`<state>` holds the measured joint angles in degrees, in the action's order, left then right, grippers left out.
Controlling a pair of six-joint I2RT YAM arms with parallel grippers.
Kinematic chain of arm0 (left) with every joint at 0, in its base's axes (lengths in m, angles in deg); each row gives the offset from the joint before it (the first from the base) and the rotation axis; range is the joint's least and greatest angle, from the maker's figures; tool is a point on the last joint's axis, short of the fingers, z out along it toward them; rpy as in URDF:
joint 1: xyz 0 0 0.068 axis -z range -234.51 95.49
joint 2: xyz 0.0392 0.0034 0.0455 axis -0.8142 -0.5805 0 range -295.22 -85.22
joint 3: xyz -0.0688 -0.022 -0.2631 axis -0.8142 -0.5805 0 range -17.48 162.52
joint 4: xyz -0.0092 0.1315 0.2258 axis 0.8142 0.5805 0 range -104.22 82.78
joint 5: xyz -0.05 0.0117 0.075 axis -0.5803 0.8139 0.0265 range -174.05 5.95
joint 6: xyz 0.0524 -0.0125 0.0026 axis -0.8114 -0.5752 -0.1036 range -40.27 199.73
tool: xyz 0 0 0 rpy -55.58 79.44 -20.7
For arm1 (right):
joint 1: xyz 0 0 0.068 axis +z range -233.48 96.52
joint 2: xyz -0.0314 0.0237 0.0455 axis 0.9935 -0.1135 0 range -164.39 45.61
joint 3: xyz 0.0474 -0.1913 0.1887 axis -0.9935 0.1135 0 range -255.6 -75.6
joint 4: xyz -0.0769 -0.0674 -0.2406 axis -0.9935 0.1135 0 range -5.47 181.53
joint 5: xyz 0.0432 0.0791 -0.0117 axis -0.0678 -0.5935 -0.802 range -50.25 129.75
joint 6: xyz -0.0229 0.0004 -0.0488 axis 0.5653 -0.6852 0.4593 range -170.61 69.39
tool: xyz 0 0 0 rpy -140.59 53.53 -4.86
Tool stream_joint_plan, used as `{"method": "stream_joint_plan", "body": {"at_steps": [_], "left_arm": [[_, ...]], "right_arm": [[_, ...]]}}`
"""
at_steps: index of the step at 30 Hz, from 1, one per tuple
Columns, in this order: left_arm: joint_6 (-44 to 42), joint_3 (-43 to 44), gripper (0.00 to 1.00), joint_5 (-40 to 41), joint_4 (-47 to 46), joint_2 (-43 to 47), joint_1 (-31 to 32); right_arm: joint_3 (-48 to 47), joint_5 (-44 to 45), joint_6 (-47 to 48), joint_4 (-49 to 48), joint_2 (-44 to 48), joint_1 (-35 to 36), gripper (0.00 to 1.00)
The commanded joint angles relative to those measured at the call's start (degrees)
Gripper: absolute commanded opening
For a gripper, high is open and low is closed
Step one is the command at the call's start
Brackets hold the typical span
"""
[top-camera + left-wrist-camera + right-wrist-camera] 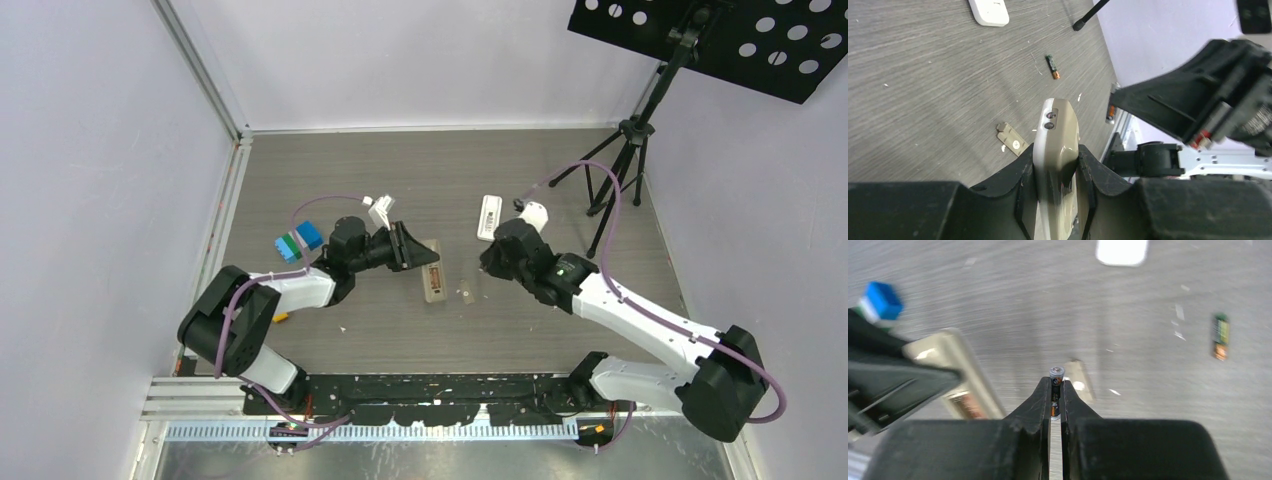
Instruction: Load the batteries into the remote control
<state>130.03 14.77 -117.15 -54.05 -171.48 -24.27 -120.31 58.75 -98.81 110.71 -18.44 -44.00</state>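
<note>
My left gripper [1055, 155] is shut on a grey-tan flat bar [1058, 135], holding it flat over the table centre [432, 268]. The bar's open recess [967, 406] shows something brown-orange inside. My right gripper [1056, 390] is shut on a slim dark battery [1056, 382] whose metal tip sticks out past the fingertips. It hangs just right of the bar [487, 262]. A second battery [1052, 66] lies loose on the table [1220, 335]. The white remote control [489, 217] [989, 11] lies flat beyond both grippers.
A small tan cover plate [1012, 140] [466, 293] lies on the table between the grippers. Blue and green blocks [298, 241] sit behind the left arm. A black tripod [625, 160] stands at the back right. White flecks are scattered around.
</note>
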Motion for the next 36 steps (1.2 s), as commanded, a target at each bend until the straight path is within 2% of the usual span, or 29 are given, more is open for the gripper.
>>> {"method": "stream_joint_plan", "body": {"at_steps": [1, 7, 13, 19, 31, 34, 36], "left_arm": [[7.7, 2.6, 0.00, -0.8, -3.3, -0.1, -0.2], [11.3, 3.5, 0.00, -0.9, 2.0, 1.4, -0.1], [11.2, 5.4, 0.00, 0.1, 11.3, 4.1, -0.1], [13.5, 8.5, 0.00, -0.3, 19.3, 5.0, 0.0], [17.9, 10.2, 0.00, -3.2, 19.6, 4.1, 0.0], [18.2, 10.3, 0.00, -3.2, 19.3, 4.1, 0.0], [18.2, 10.5, 0.00, -3.1, 19.2, 4.1, -0.1]], "right_arm": [[-2.2, 5.1, 6.8, -13.3, 0.2, 6.4, 0.06], [0.9, 7.2, 13.8, -28.7, -1.5, 13.8, 0.07], [2.8, 5.4, 18.0, -36.2, -2.0, 16.4, 0.09], [5.3, 2.9, 21.1, -38.7, -0.9, 18.3, 0.10], [10.1, 3.1, 26.8, -42.5, 0.7, 19.1, 0.12], [10.1, 1.8, 27.2, -42.3, 0.1, 19.1, 0.14], [10.0, 0.4, 26.7, -41.4, 0.2, 19.1, 0.20]]}}
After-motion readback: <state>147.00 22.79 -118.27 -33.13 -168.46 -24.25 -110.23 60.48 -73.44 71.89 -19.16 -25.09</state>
